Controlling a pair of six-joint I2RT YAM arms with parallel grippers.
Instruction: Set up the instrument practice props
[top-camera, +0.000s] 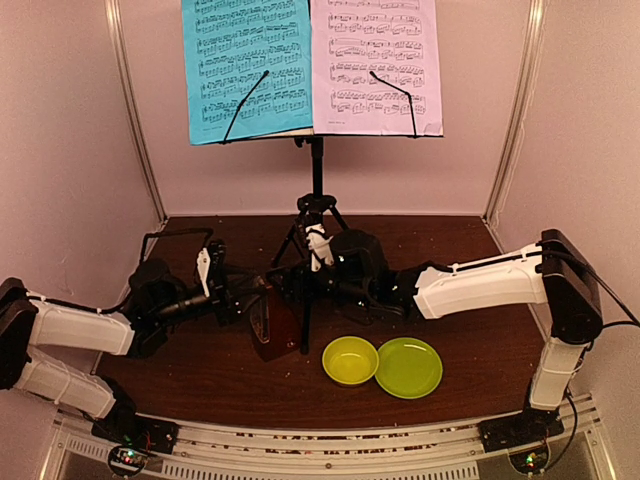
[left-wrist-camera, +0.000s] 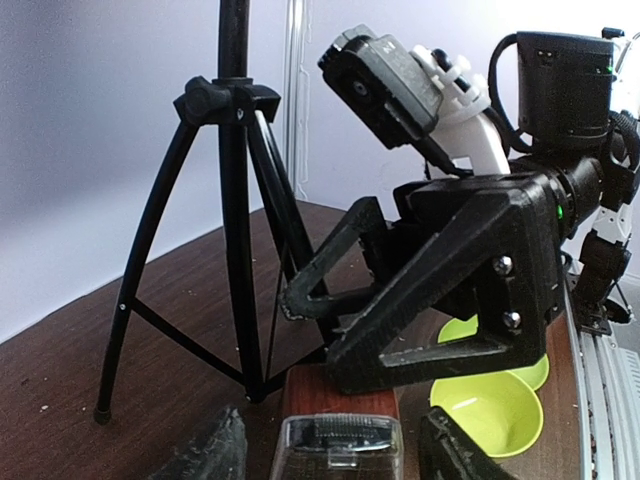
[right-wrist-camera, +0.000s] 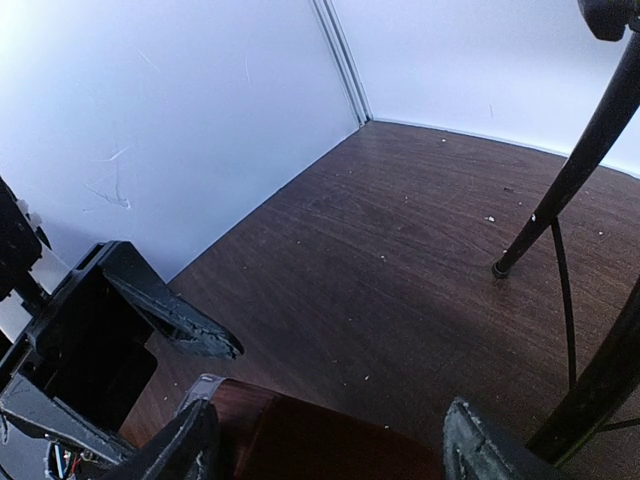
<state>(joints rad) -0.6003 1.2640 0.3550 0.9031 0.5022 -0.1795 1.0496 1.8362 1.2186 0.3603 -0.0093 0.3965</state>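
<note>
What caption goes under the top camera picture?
Left gripper and right gripper meet at the metronome by a music stand holding a blue sheet and lilac sheet, bowl and plate nearby.

You have pale, evenly lit walls (top-camera: 60, 120) on three sides. Your tabletop (top-camera: 480, 330) is dark wood with pale specks.

Soft even light, dim foreground, slight blur

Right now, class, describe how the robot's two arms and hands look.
The left arm and right arm have white shells between black joints, with black cables. The right hand is black, a triangular open frame; the left hand is black too.
</note>
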